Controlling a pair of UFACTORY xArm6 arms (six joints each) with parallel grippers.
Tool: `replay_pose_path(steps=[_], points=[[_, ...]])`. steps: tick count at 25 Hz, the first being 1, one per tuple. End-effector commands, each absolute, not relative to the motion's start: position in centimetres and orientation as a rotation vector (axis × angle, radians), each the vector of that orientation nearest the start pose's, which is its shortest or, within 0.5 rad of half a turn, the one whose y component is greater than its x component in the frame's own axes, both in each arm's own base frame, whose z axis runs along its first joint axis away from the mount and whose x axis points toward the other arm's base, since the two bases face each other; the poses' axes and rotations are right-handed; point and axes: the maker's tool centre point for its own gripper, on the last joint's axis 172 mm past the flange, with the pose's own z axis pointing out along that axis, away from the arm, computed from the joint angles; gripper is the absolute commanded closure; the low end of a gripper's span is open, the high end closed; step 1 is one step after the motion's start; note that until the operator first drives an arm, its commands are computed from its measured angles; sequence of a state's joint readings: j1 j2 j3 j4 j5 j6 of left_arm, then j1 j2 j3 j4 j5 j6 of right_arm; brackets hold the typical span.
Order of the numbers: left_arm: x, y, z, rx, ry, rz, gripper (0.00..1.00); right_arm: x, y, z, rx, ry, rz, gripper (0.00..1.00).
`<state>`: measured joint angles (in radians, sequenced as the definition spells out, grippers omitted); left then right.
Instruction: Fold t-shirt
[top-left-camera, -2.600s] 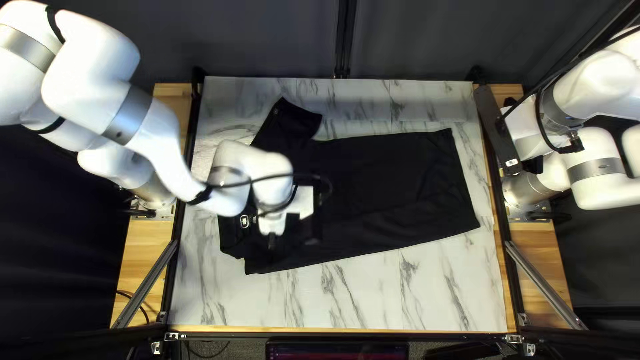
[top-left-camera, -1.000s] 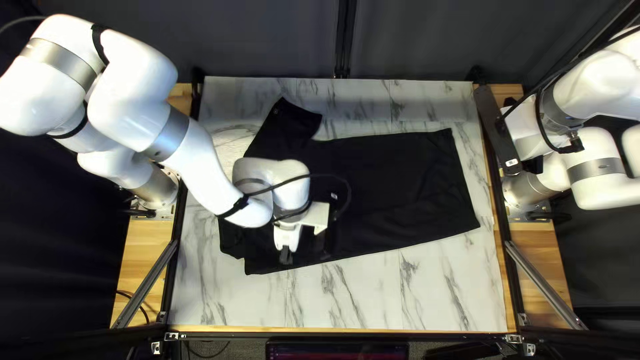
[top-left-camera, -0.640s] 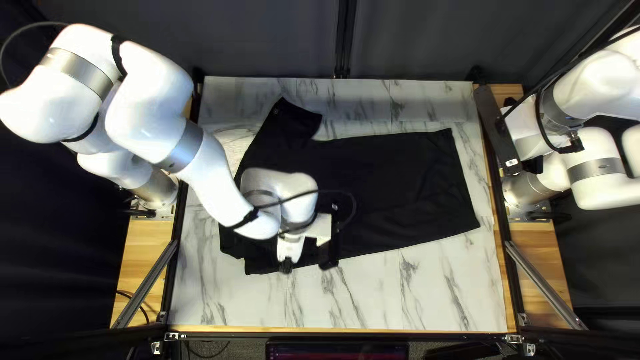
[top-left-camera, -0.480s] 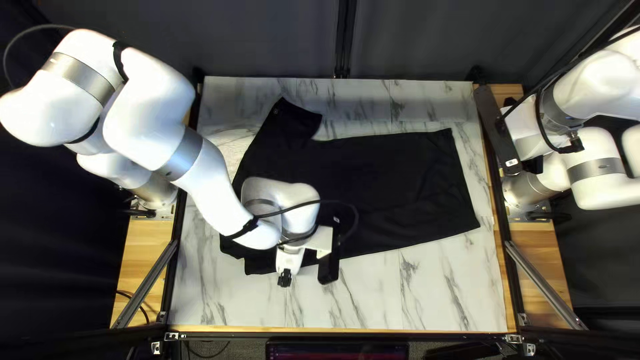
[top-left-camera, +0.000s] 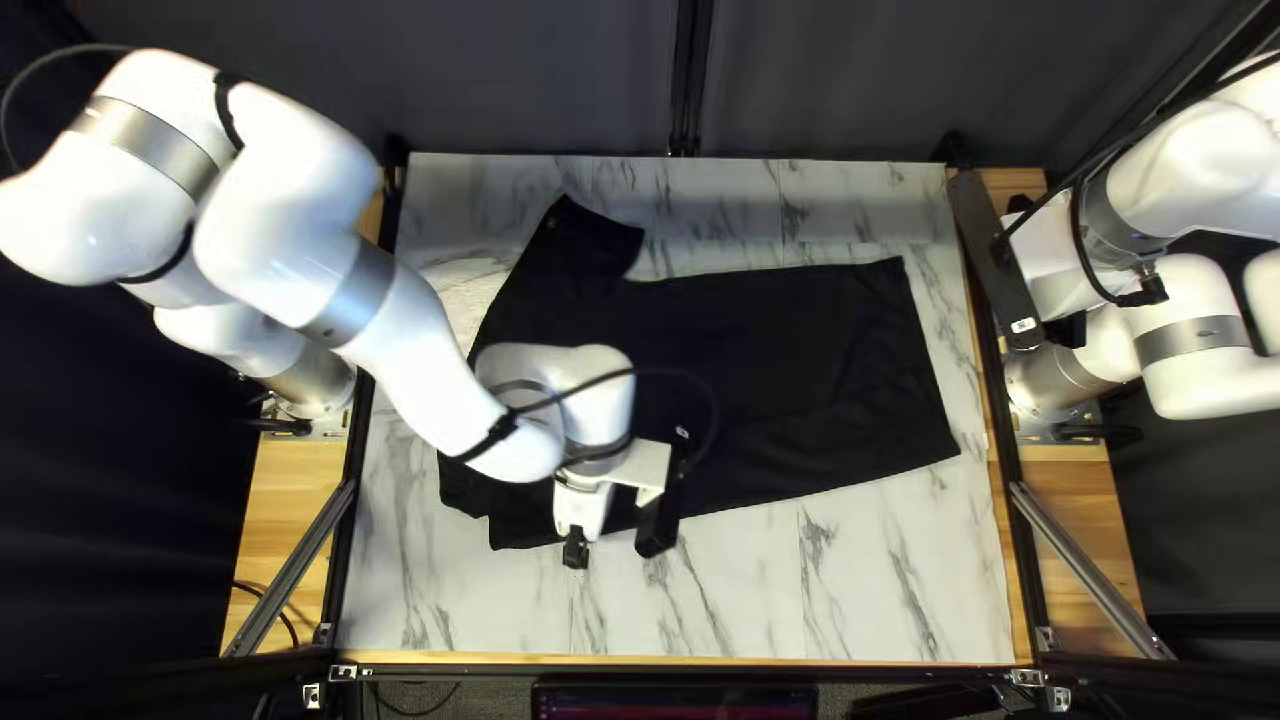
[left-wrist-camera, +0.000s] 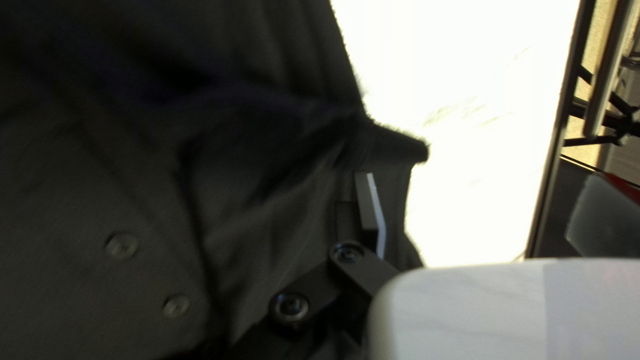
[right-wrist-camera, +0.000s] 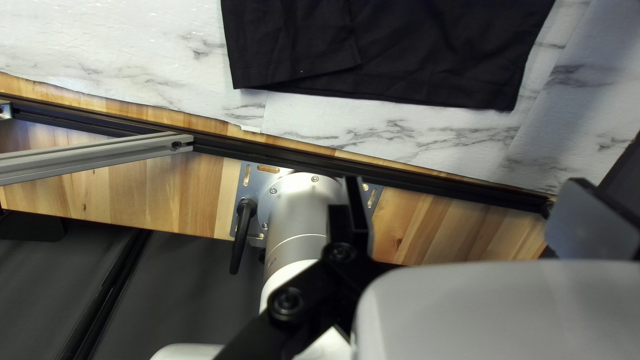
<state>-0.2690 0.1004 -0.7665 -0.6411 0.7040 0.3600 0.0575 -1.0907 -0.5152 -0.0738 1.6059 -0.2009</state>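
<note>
One black t-shirt [top-left-camera: 787, 374] lies across the marble-patterned tabletop [top-left-camera: 907, 574] in the top left view, its hem end toward the right of that view. A sleeve [top-left-camera: 600, 247] points toward the dark curtain [top-left-camera: 534, 80]. My left arm [top-left-camera: 414, 360] reaches over the shirt from the table's left side, and the left gripper [top-left-camera: 576, 540] is at the shirt's near edge, one black tip showing beyond the cloth. My right arm [top-left-camera: 1200, 174] is at the table's right side, with the right gripper [top-left-camera: 1046, 264] well apart from the shirt.

In the left wrist view, the left gripper [left-wrist-camera: 480, 183] is open, its two fingers spread wide. One finger [left-wrist-camera: 368, 203] is over the dark cloth, and a corner of the fabric juts out just ahead of it. Two buttons [left-wrist-camera: 122, 245] show beside that finger.

In the right wrist view, the right gripper [right-wrist-camera: 467, 183] is also open, with bare air between its fingers. Beneath it are the wooden table border [right-wrist-camera: 413, 220] and a silver arm base [right-wrist-camera: 300, 213]; the shirt's hem end lies ahead, its layers overlapping.
</note>
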Motion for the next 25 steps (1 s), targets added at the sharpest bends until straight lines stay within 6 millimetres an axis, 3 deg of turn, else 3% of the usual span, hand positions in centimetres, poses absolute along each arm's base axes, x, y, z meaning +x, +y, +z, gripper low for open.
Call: replay_pose_path(steps=[1,7,14,25], points=[[41.8,-15.9,6.4,-3.459,0.203,0.004,0.0,18.9,-0.9,26.7,-3.189,-0.41,0.008,0.0],[45.1,-16.0,8.5,-3.284,0.124,0.035,0.0,18.9,-0.9,26.7,-3.189,-0.41,0.008,0.0],[48.8,-14.5,7.3,-3.077,-0.162,0.112,0.0,18.9,-0.9,26.7,-3.189,-0.41,0.008,0.0],[48.0,-11.2,4.0,-2.836,-0.438,0.244,0.0,18.9,-0.9,26.7,-3.189,-0.41,0.008,0.0]])
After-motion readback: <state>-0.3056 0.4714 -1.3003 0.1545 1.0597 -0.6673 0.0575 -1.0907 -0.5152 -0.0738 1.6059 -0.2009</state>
